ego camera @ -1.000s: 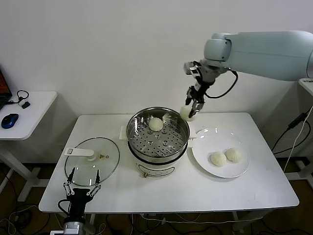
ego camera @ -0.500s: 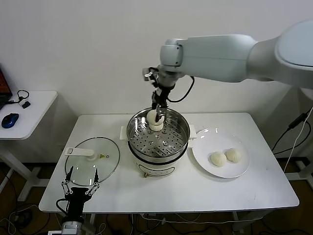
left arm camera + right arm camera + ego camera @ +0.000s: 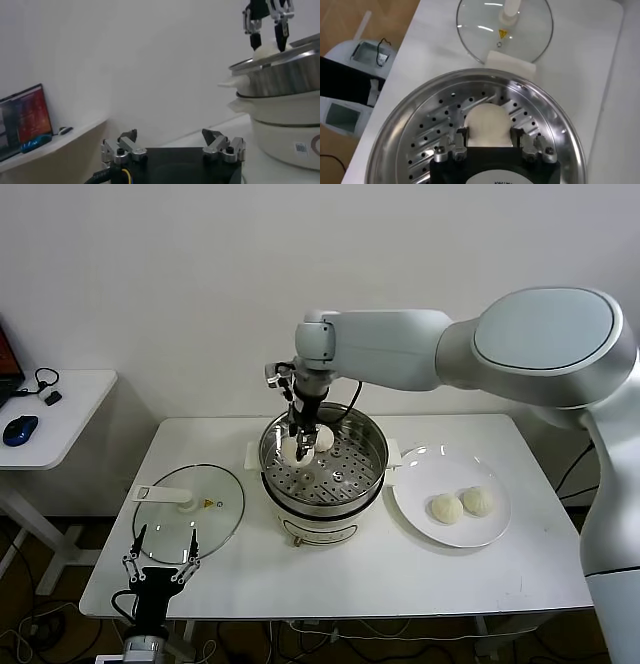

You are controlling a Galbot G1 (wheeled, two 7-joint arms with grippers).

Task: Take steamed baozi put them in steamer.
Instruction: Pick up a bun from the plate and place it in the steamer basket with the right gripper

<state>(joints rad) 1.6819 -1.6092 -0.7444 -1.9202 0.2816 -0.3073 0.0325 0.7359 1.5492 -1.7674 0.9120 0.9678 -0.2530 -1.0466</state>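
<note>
Your right claw [image 3: 297, 446] pinches a baozi [image 3: 487, 125] just above the steamer [image 3: 370, 469] tray, beside another bun [image 3: 322, 439]. Your left claw [image 3: 160, 568] waits spread, well apart from the steamer, at the bench [image 3: 450, 569] edge.

Two baozi [image 3: 320, 439] in steamer [image 3: 323, 459]; two outside

Shiny perforated metal steamer [image 3: 323, 456], smooth matt baozi [image 3: 459, 504], clear glass lid [image 3: 188, 512]

Cream-white baozi [image 3: 458, 505], shiny silver perforated steamer [image 3: 345, 475].
</note>
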